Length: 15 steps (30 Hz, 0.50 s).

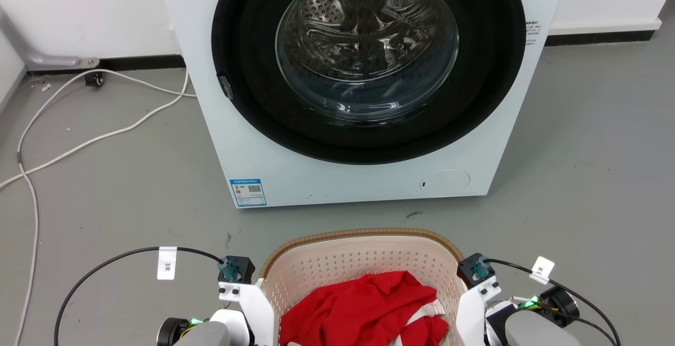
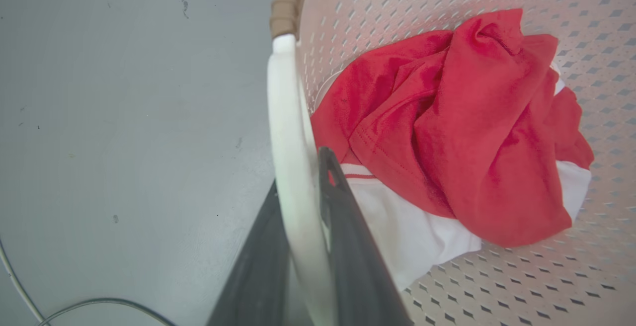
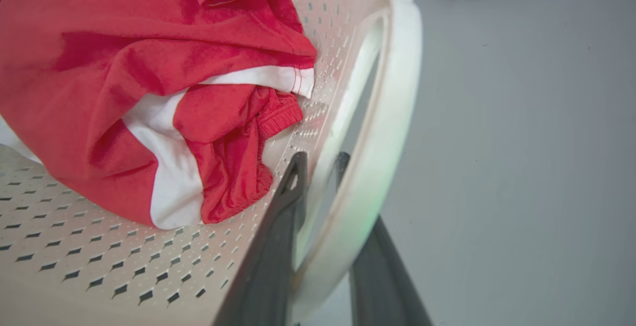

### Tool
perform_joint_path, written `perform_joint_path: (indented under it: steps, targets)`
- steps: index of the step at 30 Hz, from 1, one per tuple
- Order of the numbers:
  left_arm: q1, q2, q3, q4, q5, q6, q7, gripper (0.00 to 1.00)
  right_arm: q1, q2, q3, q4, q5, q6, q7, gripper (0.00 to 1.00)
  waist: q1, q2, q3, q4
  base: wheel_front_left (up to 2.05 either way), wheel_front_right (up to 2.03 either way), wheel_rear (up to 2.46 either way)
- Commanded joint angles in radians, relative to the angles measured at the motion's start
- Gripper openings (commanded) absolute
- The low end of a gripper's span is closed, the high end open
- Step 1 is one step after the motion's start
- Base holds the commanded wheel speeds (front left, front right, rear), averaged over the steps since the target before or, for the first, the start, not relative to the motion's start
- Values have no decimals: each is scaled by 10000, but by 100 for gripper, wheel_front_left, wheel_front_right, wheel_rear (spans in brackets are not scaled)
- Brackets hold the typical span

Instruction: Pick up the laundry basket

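The left hand [image 2: 300,177] is clenched on the white loop handle [image 2: 287,117] at the left side of the laundry basket [image 1: 364,234], one dark finger on either face of the band. The right hand [image 3: 320,159] grasps the opposite handle [image 3: 392,92] in the same way, its fingers straddling the loop. The cream, perforated basket with its brown woven-look rim sits between the two arms. Inside it lies a crumpled red and white garment [image 1: 364,304]. Just beyond the basket stands a white front-loading washing machine [image 1: 295,161] on the grey floor [image 1: 105,203]. White cables [image 1: 105,135] trail across the floor to the left.
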Motion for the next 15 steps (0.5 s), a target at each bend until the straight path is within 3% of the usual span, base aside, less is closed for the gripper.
perform_joint_path:
  steps: [1, 15]
  targets:
    - [2, -165, -83, -145, -55, -126, -19, 0, 174, 123, 232, -173, 138, 135, 20, 0, 1, -1, -67, -29, 0, 0, 0]
    - [138, -69, -496, 12, -462, -119, 26, 0, 219, -112, 1532, -214, 1539, 136, 81, 0, 1, -1, -409, -204, 0, 0, 0]
